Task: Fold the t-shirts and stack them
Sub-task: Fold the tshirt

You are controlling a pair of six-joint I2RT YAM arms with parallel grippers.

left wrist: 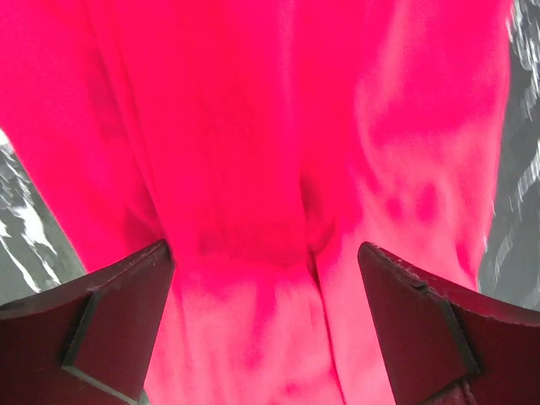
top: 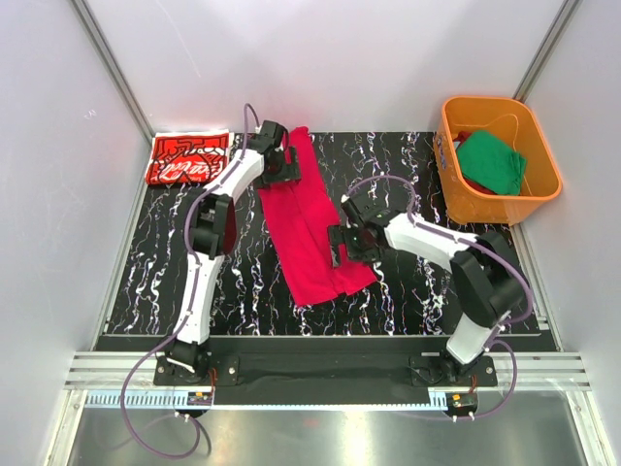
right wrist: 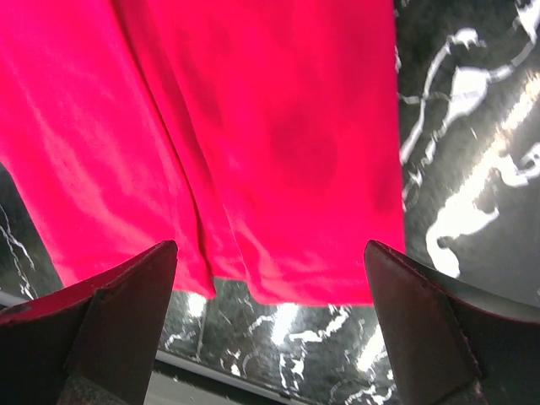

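1. The plain crimson tee point(top: 306, 228) is laid out on the black marbled mat point(top: 408, 291) as a long narrow strip. Its long axis runs from the far centre toward the near edge, slanting a little to the right.
2. The left gripper point(top: 283, 173) is held over the strip's far end with its jaws spread wide and nothing pinched. In its wrist view, cloth fills the whole space between the fingers.
3. The right gripper point(top: 340, 243) is placed at the right side of the near half, likewise spread and empty. In its wrist view an edge of the cloth is seen crossing between the fingers, with bare mat beyond it and to the right.
4. Each end of the strip is therefore covered by one arm (far end by the left, near end by the right). A fold across the short axis is judged to be the coming step.
5. Bare mat is left on both long sides of the strip and before its near hem.
6. The printed red tee point(top: 187, 158) is lying folded at the far left corner, well apart. The green tee point(top: 493, 163) is kept in the orange tub point(top: 451, 184) at the far right.
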